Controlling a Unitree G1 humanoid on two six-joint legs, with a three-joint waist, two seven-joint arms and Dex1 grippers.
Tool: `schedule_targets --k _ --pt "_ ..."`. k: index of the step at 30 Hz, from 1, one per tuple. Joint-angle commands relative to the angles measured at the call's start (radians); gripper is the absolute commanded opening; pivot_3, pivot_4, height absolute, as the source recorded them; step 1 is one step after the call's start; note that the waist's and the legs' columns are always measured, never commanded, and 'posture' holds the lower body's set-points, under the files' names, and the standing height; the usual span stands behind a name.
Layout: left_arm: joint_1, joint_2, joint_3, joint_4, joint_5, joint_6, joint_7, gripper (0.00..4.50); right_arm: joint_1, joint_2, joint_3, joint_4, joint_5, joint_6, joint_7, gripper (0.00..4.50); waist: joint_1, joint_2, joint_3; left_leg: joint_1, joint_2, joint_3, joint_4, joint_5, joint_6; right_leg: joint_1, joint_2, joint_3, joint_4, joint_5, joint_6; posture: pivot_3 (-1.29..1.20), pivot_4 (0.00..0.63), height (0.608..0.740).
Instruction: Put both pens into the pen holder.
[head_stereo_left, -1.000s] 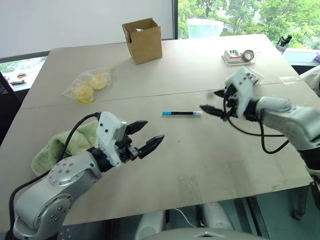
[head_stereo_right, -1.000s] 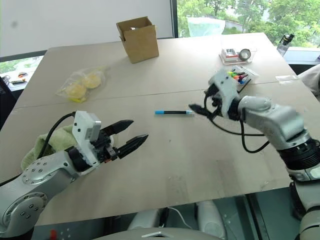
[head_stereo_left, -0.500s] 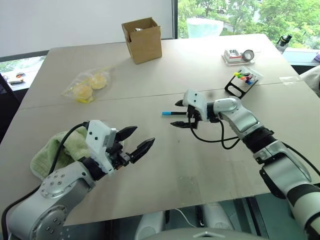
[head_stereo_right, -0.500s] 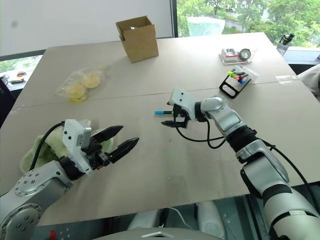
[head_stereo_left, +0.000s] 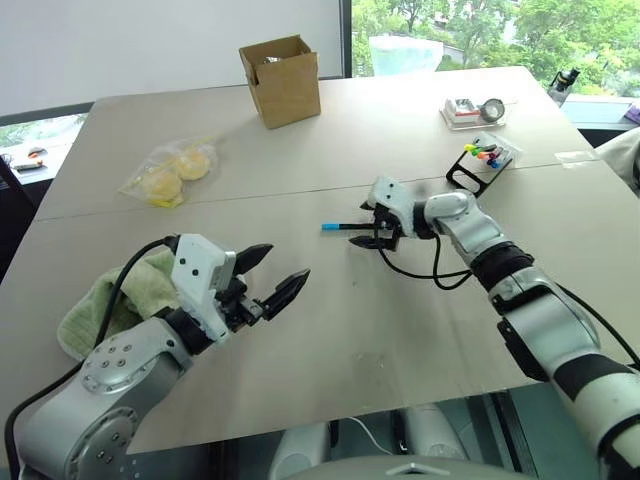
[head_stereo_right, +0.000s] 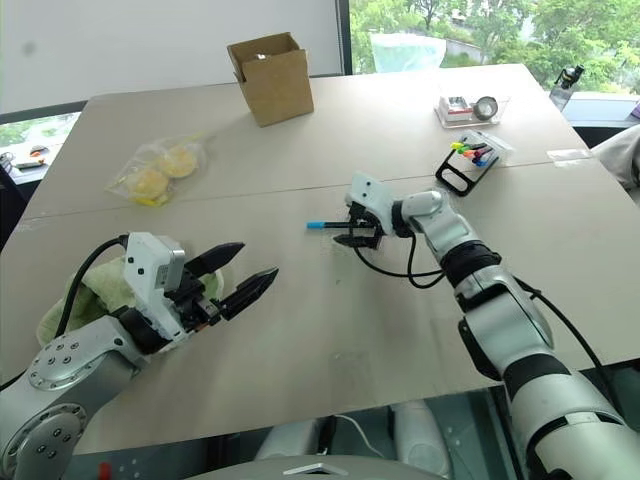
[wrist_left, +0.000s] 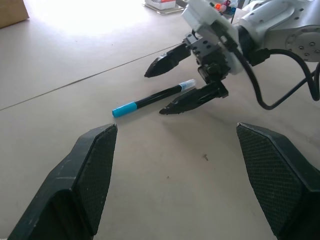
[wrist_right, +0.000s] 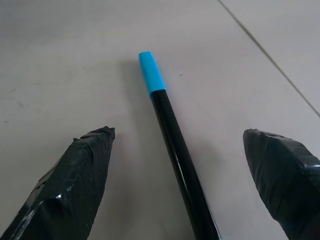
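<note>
— While the right gripper hangs over the pale-capped end of the blue-ended pen, just right of centre in the left eye view, which step would you say this is?

— The reach for the first pen, I'd judge. Its two black fingers stand wide apart, one on each side of the barrel, and nothing is pinched between them. In the right wrist view the barrel runs up the middle of the gap towards the blue end, with bare table showing between it and each finger.

— And the pen itself?

— Lying flat on the table, blue end towards the frame's left, cap under the gripper. The pen holder sits well apart, at the right of the frame, tilted on its black stand with colourful marker ends showing.

— What about the left gripper?

— Lower left of the frame, parted wide and empty, pointing roughly towards the pen but not near it.

— So what does the next move call for?

— Probably settling the right fingers down until they straddle the barrel at table level, then closing squarely across it. The pen is thin and round, so an off-centre squeeze could roll it away. I can't spot the second pen anywhere.
</note>
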Motion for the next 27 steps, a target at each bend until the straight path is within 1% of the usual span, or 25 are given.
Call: schedule_targets --k 1,3,5,6,8,9,10,16,18,21,25,27 --pt "0.005 -0.001 0.012 -0.015 0.001 -0.012 -0.006 3.92 -0.041 0.004 -0.018 0.045 -0.040 -0.067 0.022 3.85 0.002 0.000 0.000 0.000 0.000 0.000 0.000 0.000 0.000 0.000 0.000 0.000 0.000 0.000 0.000 0.00 0.150 0.740" --pt "0.013 -0.006 0.008 -0.022 0.005 -0.014 -0.001 3.92 -0.059 0.009 -0.019 0.079 -0.063 -0.096 0.023 3.15 0.004 0.000 0.000 0.000 0.000 0.000 0.000 0.000 0.000 0.000 0.000 0.000 0.000 0.000 0.000 0.00 0.150 0.740" --pt "0.021 -0.014 0.001 -0.031 0.009 -0.015 0.006 3.92 -0.082 0.018 -0.013 0.117 -0.094 -0.127 0.020 2.18 0.004 0.000 0.000 0.000 0.000 0.000 0.000 0.000 0.000 0.000 0.000 0.000 0.001 0.000 0.000 0.00 0.150 0.740" --pt "0.023 -0.017 -0.003 -0.034 0.012 -0.015 0.009 3.92 -0.091 0.024 -0.011 0.135 -0.107 -0.141 0.019 1.78 0.004 0.000 0.000 0.000 0.000 0.000 0.000 0.000 0.000 0.000 0.000 0.000 0.001 0.000 0.000 0.00 0.150 0.740" --pt "0.027 -0.023 -0.013 -0.042 0.019 -0.015 0.015 3.92 -0.109 0.038 -0.006 0.164 -0.130 -0.157 0.028 0.83 0.004 0.000 0.000 0.001 0.000 0.000 0.000 0.000 -0.001 0.000 0.000 0.000 0.001 0.000 0.000 0.00 0.150 0.740" --pt "0.031 -0.026 -0.015 -0.046 0.021 -0.015 0.017 3.92 -0.114 0.043 -0.001 0.175 -0.145 -0.172 0.033 0.28 0.003 0.000 0.000 0.001 0.000 0.000 0.000 0.000 -0.001 0.000 0.000 0.000 0.001 0.000 0.000 0.00 0.150 0.740" --pt "0.035 -0.029 -0.015 -0.050 0.023 -0.015 0.020 3.92 -0.118 0.048 0.002 0.184 -0.159 -0.185 0.030 0.06 0.002 0.000 0.000 0.001 0.000 0.000 0.000 0.000 -0.001 0.000 0.000 0.000 0.001 0.000 0.000 0.00 0.150 0.740" --pt "0.068 -0.047 -0.022 -0.076 0.045 -0.022 0.039 3.92 -0.139 0.053 0.022 0.209 -0.248 -0.185 -0.011 0.06 -0.001 0.000 0.000 0.001 0.000 0.000 0.000 0.000 -0.001 0.000 0.000 0.000 0.002 0.000 0.000 0.00 0.150 0.740" --pt "0.075 -0.054 -0.035 -0.085 0.055 -0.023 0.044 3.92 -0.144 0.056 0.017 0.210 -0.254 -0.187 0.006 0.06 0.001 0.000 0.000 0.001 0.000 0.000 0.000 0.001 -0.001 0.000 0.000 0.000 0.002 0.000 0.000 0.00 0.150 0.740" --pt "0.076 -0.063 -0.043 -0.089 0.062 -0.022 0.047 3.92 -0.159 0.073 -0.045 0.212 -0.197 -0.145 0.048 0.06 0.002 0.000 0.000 0.002 0.000 0.000 0.000 0.001 -0.001 0.001 0.000 0.000 0.002 0.000 0.000 0.00 0.150 0.740" --pt "0.078 -0.072 -0.036 -0.089 0.065 -0.024 0.051 3.92 -0.155 0.099 -0.267 0.164 0.035 -0.080 0.147 0.06 0.001 0.000 0.000 0.001 0.000 0.000 0.000 0.001 -0.001 0.001 0.000 0.000 0.002 0.000 -0.001 0.00 0.150 0.740" --pt "0.080 -0.076 -0.035 -0.091 0.066 -0.025 0.055 3.92 -0.138 0.085 -0.332 0.121 0.093 -0.104 0.157 0.06 0.003 0.001 0.000 0.001 0.000 -0.001 0.000 0.001 -0.001 0.000 0.000 0.000 0.001 0.000 -0.001 0.00 0.150 0.740"
